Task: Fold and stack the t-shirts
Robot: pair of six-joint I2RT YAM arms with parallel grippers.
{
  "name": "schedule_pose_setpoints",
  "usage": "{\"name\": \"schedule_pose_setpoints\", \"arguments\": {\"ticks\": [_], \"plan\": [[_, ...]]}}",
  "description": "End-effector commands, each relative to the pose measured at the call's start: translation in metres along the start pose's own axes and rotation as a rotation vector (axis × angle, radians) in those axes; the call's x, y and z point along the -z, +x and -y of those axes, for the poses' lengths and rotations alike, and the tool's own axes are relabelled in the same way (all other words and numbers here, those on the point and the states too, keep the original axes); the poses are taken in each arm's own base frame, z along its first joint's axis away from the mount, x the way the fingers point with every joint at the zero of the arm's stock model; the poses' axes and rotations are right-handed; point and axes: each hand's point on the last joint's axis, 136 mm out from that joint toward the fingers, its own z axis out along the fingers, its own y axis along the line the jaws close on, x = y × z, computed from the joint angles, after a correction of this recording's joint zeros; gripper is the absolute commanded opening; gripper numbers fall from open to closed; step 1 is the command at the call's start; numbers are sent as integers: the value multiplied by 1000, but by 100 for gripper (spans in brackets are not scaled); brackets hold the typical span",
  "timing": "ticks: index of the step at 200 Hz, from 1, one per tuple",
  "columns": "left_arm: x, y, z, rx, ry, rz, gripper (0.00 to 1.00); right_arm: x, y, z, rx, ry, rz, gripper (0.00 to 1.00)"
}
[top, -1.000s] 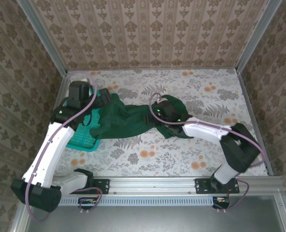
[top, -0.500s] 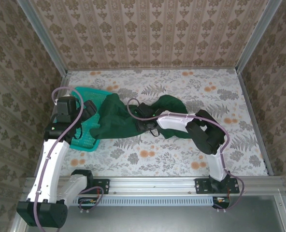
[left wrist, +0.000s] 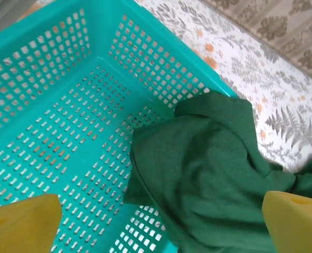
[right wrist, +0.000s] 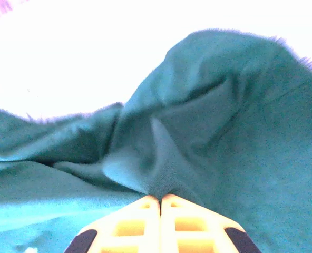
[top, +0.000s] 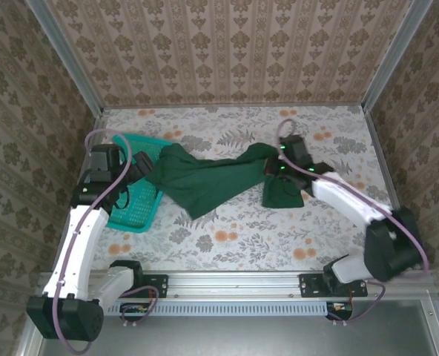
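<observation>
Cloth of the dark green t-shirt (top: 212, 182) stretches in a long band from the basket (top: 134, 211) out to its right across the flowered table (top: 227, 237); the shirt's near end lies over the basket's right rim and hangs a little way inside, seen from the left wrist as a bunched fold against the mesh wall; the other end, well to the right of the basket, is pinched by the right gripper (top: 274, 169), whose yellow fingers (right wrist: 135, 224) press together with a ridge of fabric caught at their tips; a loose clump of the shirt lies on the table just beside that gripper, on the side nearer the arm bases; the left gripper (left wrist: 160, 208) hangs over the basket's inside, spread wide and holding nothing, with the draped end of the shirt below it.
</observation>
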Motion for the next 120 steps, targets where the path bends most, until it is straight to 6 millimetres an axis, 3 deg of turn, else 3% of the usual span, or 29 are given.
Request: {"name": "schedule_pose_setpoints", "arguments": {"ticks": [1,26,43,83,120], "plan": [[-2,-2,21,-91,20,-13,98,36,-21,61,-180,136,149,0],[-13,10,23,-151,-27,-59,97,83,-32,118,-342,218,311,0],[-21,18,26,-175,-31,-88,96,102,-35,130,-371,216,381,0],[-52,51,39,-307,-90,-212,87,81,-11,132,-379,184,291,0],[-81,67,24,-429,-242,-290,79,55,14,128,-407,86,232,0]]}}
